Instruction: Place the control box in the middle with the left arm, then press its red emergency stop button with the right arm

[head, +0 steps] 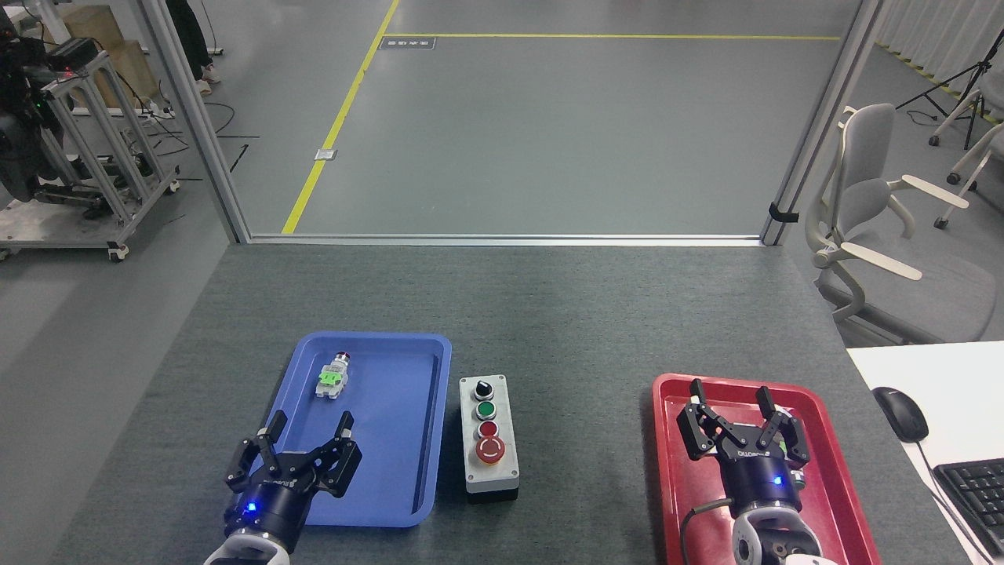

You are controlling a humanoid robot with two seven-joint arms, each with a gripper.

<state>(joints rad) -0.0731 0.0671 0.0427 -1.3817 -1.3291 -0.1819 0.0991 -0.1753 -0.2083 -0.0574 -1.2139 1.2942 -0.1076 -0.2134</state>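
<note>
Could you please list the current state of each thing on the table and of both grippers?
Oblong light-grey control box: flat on the table between the trays, untouched.
Large red emergency stop button: nothing on it.
Left gripper: open, empty.
Right gripper: open, empty.
Blue plastic tray: holds one small green-clipped part.
Red plastic tray: contents mostly hidden.

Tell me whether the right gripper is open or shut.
Open. The right gripper hangs over the red tray with its two jaws spread well apart, nothing between them.
</note>
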